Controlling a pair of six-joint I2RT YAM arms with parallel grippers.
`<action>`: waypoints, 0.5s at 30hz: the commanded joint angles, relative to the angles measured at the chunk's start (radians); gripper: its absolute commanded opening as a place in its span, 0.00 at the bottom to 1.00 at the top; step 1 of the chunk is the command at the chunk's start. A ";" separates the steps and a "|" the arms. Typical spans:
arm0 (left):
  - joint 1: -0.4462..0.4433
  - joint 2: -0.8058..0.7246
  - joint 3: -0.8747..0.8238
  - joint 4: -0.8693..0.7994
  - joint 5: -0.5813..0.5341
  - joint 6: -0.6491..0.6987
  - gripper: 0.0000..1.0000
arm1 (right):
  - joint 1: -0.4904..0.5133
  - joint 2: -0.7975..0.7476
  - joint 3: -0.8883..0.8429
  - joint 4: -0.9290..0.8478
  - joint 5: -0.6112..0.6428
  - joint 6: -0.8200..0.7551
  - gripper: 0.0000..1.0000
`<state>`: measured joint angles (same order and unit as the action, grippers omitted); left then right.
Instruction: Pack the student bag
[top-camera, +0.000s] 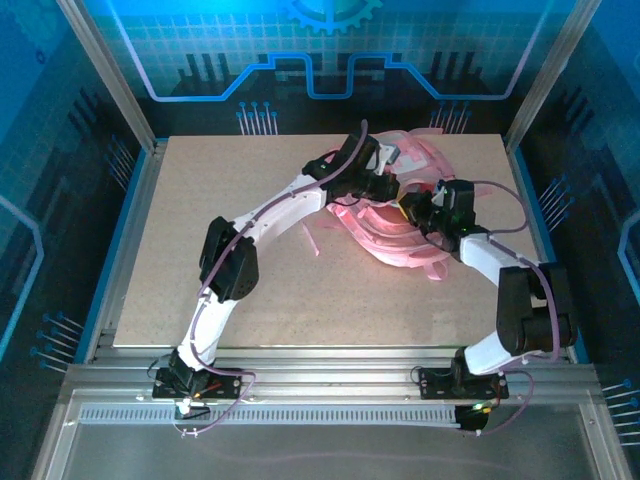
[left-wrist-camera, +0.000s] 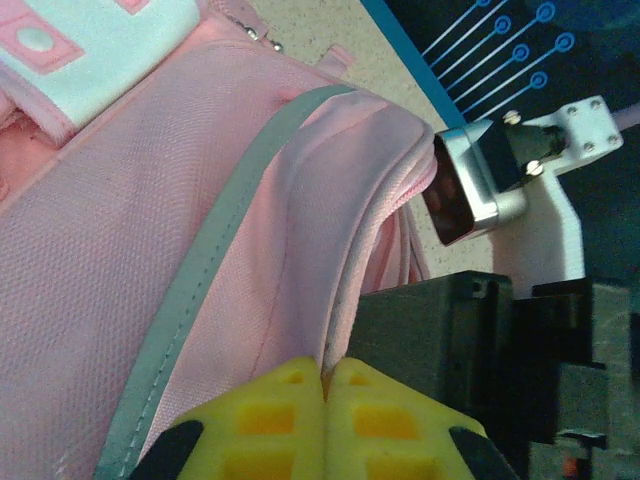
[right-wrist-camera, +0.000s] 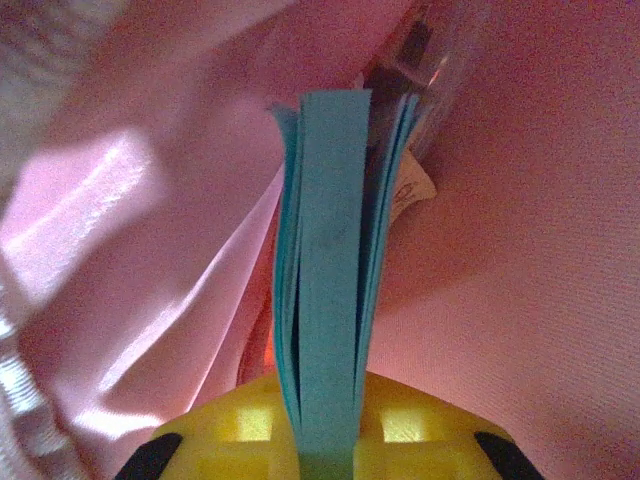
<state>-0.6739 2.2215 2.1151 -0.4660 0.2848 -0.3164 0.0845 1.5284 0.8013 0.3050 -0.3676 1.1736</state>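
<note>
Your right gripper (right-wrist-camera: 315, 425) pinches a teal booklet (right-wrist-camera: 330, 230), probably, aimed lengthwise into the student bag (right-wrist-camera: 520, 300); left gripper (left-wrist-camera: 325, 385) clamps its fabric.

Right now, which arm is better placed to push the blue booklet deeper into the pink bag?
Right. The right gripper grips the blue booklet, already inside the student bag. The left gripper is shut on the bag's edge, likely holding it open.

Top view, 2 arms. Pink, crumpled student bag (top-camera: 385, 240) directly beneath both claws, on table (top-camera: 170, 220). Against bag's far part, left gripper (top-camera: 385, 185); just beside it, to its right, right gripper (top-camera: 410, 208), touching fabric.
</note>
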 joint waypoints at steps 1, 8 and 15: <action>-0.012 -0.113 -0.006 0.078 0.088 -0.052 0.00 | 0.037 0.029 0.035 0.062 0.103 0.079 0.00; -0.013 -0.117 -0.020 0.097 0.062 -0.064 0.00 | 0.063 0.094 0.060 0.023 0.117 0.137 0.21; 0.004 -0.102 -0.040 0.105 0.010 -0.077 0.00 | 0.036 -0.043 0.052 -0.265 0.205 0.001 0.57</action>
<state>-0.6720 2.2070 2.0716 -0.4301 0.2825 -0.3653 0.1299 1.5509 0.8364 0.2031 -0.2199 1.2461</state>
